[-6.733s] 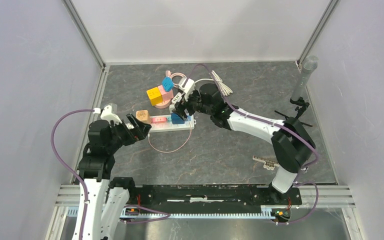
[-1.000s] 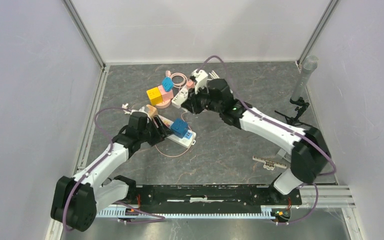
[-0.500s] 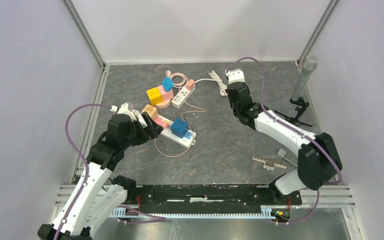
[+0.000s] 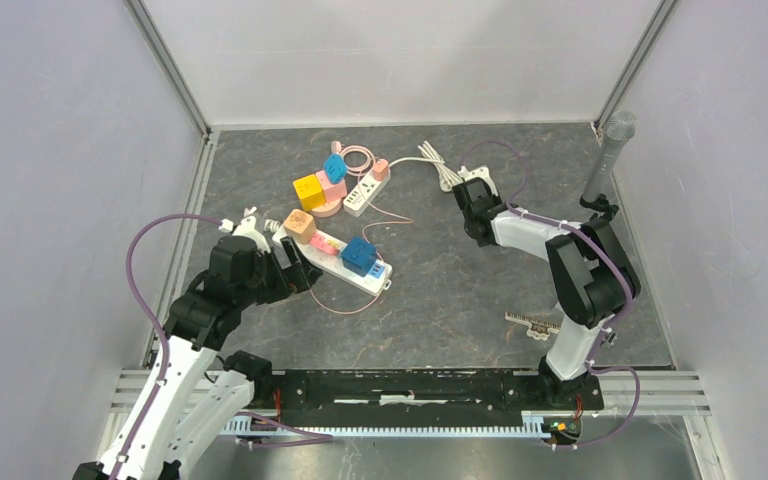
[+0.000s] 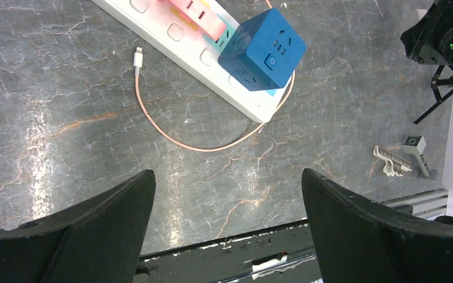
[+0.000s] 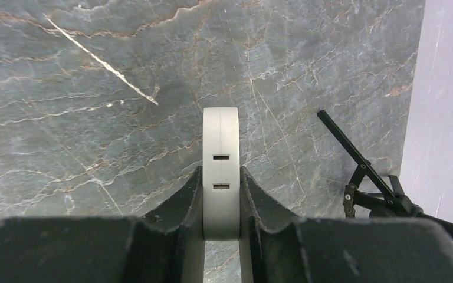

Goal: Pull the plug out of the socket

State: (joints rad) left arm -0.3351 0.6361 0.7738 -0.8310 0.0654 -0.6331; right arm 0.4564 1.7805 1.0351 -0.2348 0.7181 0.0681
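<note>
- The left gripper (image 5: 227, 177) is seen with its black fingers spread wide and nothing between them. A second ago it was pressed against the left end of the long white power strip (image 5: 180, 44). It has since been opened and drawn back toward the near-left.
- The long white power strip is left lying diagonally on the grey marbled table (image 5: 65, 118). A blue cube-shaped adapter (image 5: 262, 50) and a pink plug (image 5: 197, 15) are seated in it, and a thin pink cable (image 5: 171, 132) is looped just beside it.
- A tan cube (image 4: 300, 226) is found at the strip's far-left end. A second, shorter white strip (image 4: 365, 192), crowded with yellow, pink and blue blocks, lies farther back.
- The right gripper (image 6: 220, 174) has been carried from that cluster to the right side of the table. Its fingers are pressed together on a flat white plug with two slots (image 6: 220, 135).
- The white plug is held above bare table, well apart from both strips. From this the pull is judged done and bracing no longer needed. Only setting the plug down would seem to remain.
- A silver microphone (image 4: 615, 140) stands at the far right.
</note>
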